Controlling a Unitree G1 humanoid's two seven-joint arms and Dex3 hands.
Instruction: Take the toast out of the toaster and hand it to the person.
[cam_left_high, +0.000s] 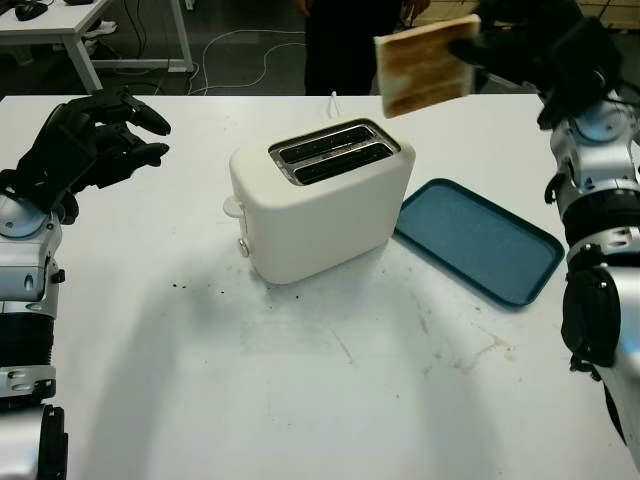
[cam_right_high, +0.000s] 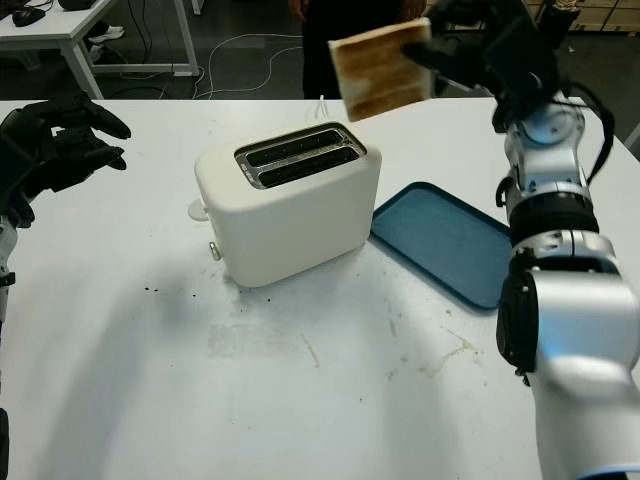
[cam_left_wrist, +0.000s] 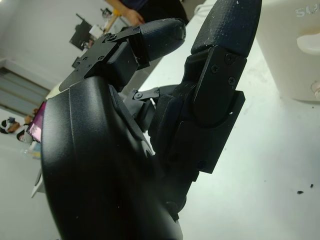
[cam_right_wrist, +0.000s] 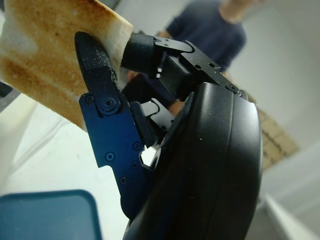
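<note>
My right hand (cam_left_high: 490, 45) is raised high over the table's far right side, shut on a browned slice of toast (cam_left_high: 425, 65) that it holds out toward the far edge. In the right wrist view the toast (cam_right_wrist: 45, 55) sits pinched between the black fingers (cam_right_wrist: 107, 115). A person (cam_left_high: 345, 45) in dark clothes stands just beyond the far edge, behind the toast. The white two-slot toaster (cam_left_high: 320, 200) stands mid-table, its slots dark. My left hand (cam_left_high: 95, 140) hovers open at the left, level with the toaster.
A blue tray (cam_left_high: 480, 240) lies right of the toaster. Dark crumbs (cam_left_high: 200, 290) speckle the white table (cam_left_high: 300, 400) in front of the toaster. The toaster's white cord (cam_left_high: 333, 100) runs off the far edge. A second table (cam_left_high: 60, 30) stands at the back left.
</note>
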